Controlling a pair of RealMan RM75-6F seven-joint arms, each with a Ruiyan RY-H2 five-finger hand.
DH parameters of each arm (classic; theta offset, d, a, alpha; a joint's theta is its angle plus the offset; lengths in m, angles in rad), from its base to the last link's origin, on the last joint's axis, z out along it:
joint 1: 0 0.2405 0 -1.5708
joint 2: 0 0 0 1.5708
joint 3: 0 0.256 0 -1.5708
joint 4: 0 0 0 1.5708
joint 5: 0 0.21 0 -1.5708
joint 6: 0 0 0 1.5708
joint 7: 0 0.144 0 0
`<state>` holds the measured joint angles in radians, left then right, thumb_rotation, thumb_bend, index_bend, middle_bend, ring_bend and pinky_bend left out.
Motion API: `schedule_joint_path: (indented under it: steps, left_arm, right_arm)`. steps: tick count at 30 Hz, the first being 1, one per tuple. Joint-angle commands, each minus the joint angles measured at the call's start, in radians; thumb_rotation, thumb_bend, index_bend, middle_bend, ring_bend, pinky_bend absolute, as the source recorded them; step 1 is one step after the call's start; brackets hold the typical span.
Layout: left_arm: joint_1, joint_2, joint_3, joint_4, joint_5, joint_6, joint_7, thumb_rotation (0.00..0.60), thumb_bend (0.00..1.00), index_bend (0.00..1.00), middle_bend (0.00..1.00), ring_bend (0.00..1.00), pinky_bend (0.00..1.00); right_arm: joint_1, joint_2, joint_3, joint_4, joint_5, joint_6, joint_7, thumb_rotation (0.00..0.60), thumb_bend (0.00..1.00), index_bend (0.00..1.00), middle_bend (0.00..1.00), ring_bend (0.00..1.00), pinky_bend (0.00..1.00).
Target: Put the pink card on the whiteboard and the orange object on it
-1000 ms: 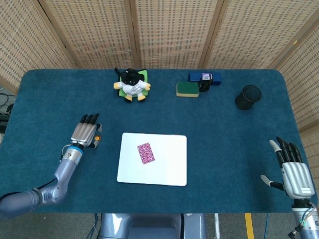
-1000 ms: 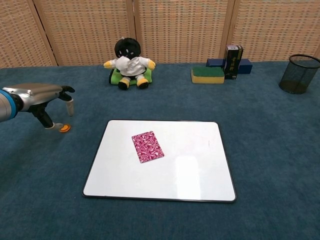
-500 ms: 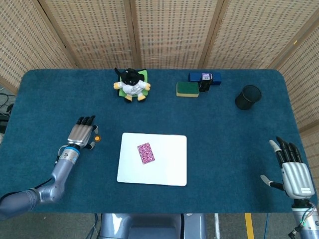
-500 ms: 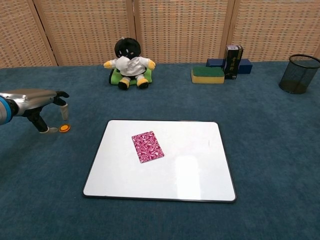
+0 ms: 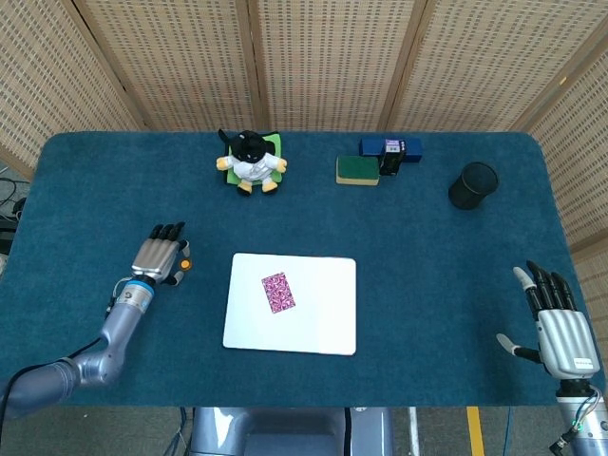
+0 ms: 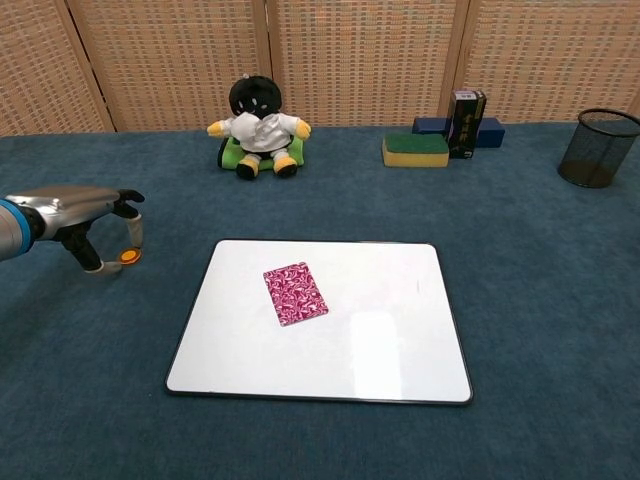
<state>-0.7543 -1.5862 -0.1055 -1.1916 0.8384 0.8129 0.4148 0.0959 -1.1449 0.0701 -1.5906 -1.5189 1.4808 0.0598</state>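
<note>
The card (image 6: 295, 293) already lies on the whiteboard (image 6: 380, 340), so the step in hand is the orange object (image 6: 128, 256). It sits on the desk (image 6: 540, 260) just left of the whiteboard, between the curled fingers (image 6: 132, 230) of the left hand (image 6: 85, 212). Whether they actually pinch it I cannot tell. The right hand (image 5: 559, 323) hovers apart, fingers spread, holding nothing. Next, I judge, comes a firm pinch, a lift, and a carry rightward onto the whiteboard.
</note>
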Motion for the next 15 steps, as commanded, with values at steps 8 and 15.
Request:
schedule_joint_path:
  steps: [8, 15]
  left_arm:
    - [0.006, -0.011, -0.001, 0.014, 0.012, 0.007, -0.002, 0.6, 0.36, 0.48, 0.0, 0.0, 0.0]
    - [0.012, -0.018, -0.005, 0.022, 0.03, 0.017, -0.013, 0.6, 0.37, 0.54, 0.0, 0.0, 0.0]
  right_arm:
    - [0.0, 0.001, 0.0, 0.0, 0.0, 0.0, 0.002, 0.6, 0.0, 0.0, 0.0, 0.0, 0.0]
    - [0.0, 0.001, 0.0, 0.0, 0.0, 0.0, 0.004, 0.6, 0.0, 0.0, 0.0, 0.0, 0.0]
